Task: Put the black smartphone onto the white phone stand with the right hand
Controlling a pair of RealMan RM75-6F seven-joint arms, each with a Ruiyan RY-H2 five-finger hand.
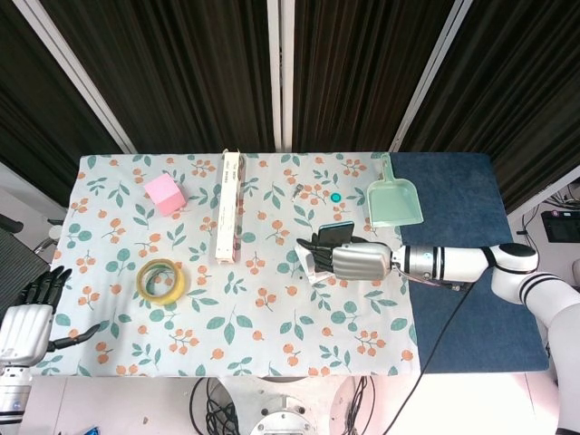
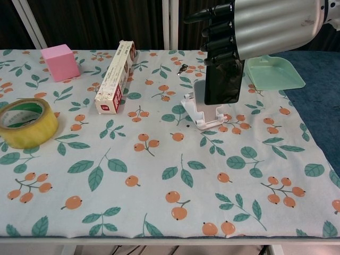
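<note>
My right hand [image 1: 359, 262] [image 2: 260, 29] grips the black smartphone [image 2: 224, 82] [image 1: 334, 232] upright, screen facing the chest camera. The phone hangs just above and against the white phone stand [image 2: 206, 109], covering the stand's upper back. In the head view the stand [image 1: 313, 270] peeks out left of the hand, mostly hidden by it. My left hand [image 1: 27, 313] rests off the table's left front corner, fingers apart and holding nothing.
A long white and red box [image 2: 115, 76] and a pink cube [image 2: 60, 61] lie at the back left. A yellow tape roll [image 2: 25, 121] sits at the left. A green dustpan [image 2: 274, 73] lies behind the right hand, with a small dark clip [image 2: 183, 68] nearby.
</note>
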